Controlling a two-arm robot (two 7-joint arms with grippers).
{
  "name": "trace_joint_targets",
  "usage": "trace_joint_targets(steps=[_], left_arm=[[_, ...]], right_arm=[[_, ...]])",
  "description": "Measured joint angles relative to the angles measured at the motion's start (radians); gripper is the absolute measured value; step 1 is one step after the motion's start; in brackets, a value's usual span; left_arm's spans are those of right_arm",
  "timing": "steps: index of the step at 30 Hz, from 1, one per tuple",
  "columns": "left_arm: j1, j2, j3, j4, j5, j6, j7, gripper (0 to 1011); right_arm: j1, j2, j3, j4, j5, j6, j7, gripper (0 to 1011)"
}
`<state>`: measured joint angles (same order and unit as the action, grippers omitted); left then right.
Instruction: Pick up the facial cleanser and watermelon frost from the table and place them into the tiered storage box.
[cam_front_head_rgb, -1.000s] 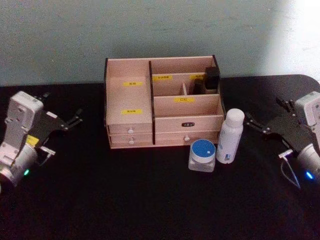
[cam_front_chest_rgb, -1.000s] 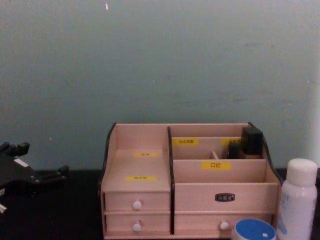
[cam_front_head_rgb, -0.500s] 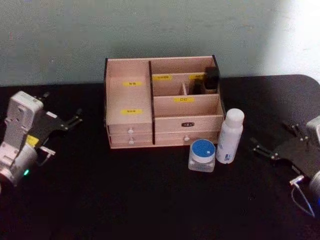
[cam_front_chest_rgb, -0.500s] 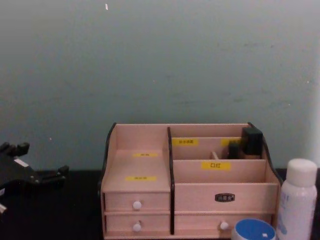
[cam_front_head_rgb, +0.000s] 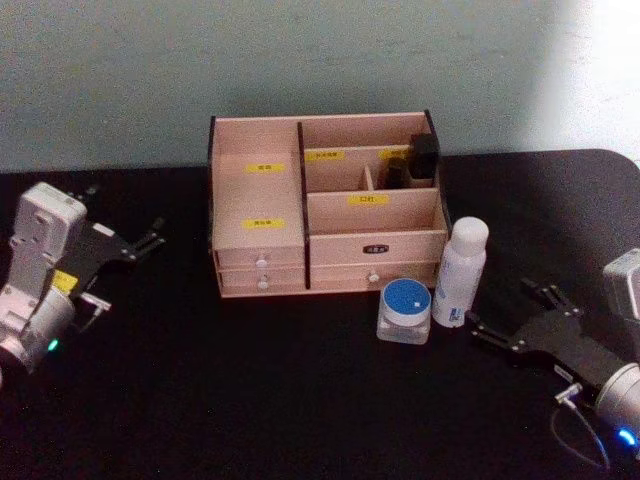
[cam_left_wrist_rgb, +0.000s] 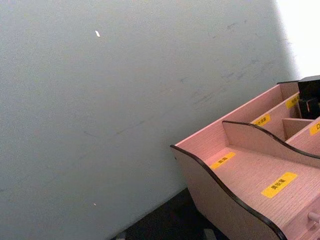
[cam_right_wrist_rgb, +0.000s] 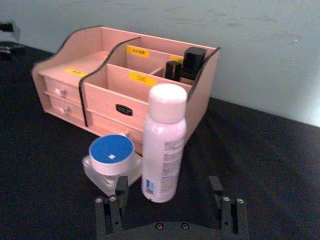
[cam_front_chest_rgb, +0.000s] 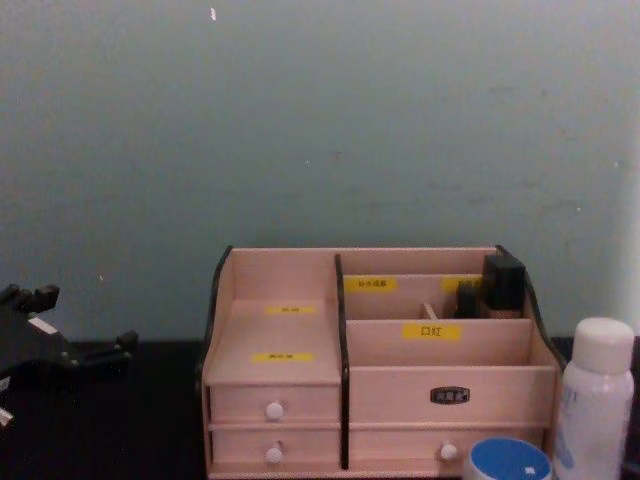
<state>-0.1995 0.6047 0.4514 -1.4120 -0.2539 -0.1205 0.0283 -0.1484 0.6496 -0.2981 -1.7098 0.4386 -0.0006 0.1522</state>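
Nearest the robot, low on its right, the right gripper (cam_front_head_rgb: 500, 306) lies close over the black table (cam_front_head_rgb: 300, 410), its two thin black fingers spread wide and holding nothing. Just ahead of the fingertips stands the facial cleanser (cam_front_head_rgb: 460, 275). It is an upright, smooth white plastic bottle, cylindrical with a rounded cap and faint blue print near the base. In the right wrist view the bottle stands in line with the gap between the two fingers, right at their tips, and neither finger appears to touch it.

Just beside the bottle on its left sits the watermelon frost (cam_front_head_rgb: 405, 311), a squat frosted jar with a flat bright blue lid, shorter and wider than the bottle. I cannot tell whether the two touch. Both stand on the table right in front of the storage box (cam_front_head_rgb: 258, 200), by its lower right drawer.

The box is pale bare wood with dark curved side edges, stepped open compartments, yellow labels and small drawers with white knobs. A black blocky item (cam_front_head_rgb: 424, 155) stands in its rear right compartment.

Far off on the left, well apart from everything, the left gripper (cam_front_head_rgb: 125, 213) hangs idle with its fingers apart. Behind it all is a plain grey-green wall (cam_front_head_rgb: 300, 60).
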Motion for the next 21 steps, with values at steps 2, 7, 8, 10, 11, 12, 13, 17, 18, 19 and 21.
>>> trace_joint_targets(steps=[2,7,8,10,11,12,13,17,18,19,21], left_arm=[[0.000,0.000,0.000,0.000,0.000,0.000,0.000,1001],[0.000,0.000,0.000,0.000,0.000,0.000,0.000,1001],[0.000,0.000,0.000,0.000,0.000,0.000,0.000,1001],[0.000,0.000,0.000,0.000,0.000,0.000,0.000,1001],[0.000,0.000,0.000,0.000,0.000,0.000,0.000,1001],[0.000,0.000,0.000,0.000,0.000,0.000,0.000,1001],[0.000,0.000,0.000,0.000,0.000,0.000,0.000,1001],[0.000,0.000,0.000,0.000,0.000,0.000,0.000,1001],[0.000,0.000,0.000,0.000,0.000,0.000,0.000,1001],[0.000,0.000,0.000,0.000,0.000,0.000,0.000,1001],[0.000,0.000,0.000,0.000,0.000,0.000,0.000,1001]], right_arm=[[0.007,-0.016,0.001,0.007,0.012,0.010,0.011,1002],[0.036,-0.050,-0.001,0.032,0.020,0.037,0.024,1002],[0.042,-0.055,-0.002,0.037,0.020,0.041,0.026,1002],[0.064,-0.073,-0.006,0.054,0.018,0.048,0.033,1002],[0.069,-0.077,-0.007,0.058,0.016,0.049,0.034,1002],[0.082,-0.087,-0.008,0.069,0.013,0.051,0.039,1002],[0.089,-0.092,-0.009,0.075,0.011,0.051,0.042,1002],[0.121,-0.113,-0.014,0.103,-0.007,0.051,0.053,1002],[0.132,-0.121,-0.016,0.114,-0.016,0.049,0.056,1002],[0.137,-0.124,-0.016,0.118,-0.020,0.049,0.057,1002],[0.146,-0.131,-0.017,0.128,-0.028,0.046,0.060,1002]])
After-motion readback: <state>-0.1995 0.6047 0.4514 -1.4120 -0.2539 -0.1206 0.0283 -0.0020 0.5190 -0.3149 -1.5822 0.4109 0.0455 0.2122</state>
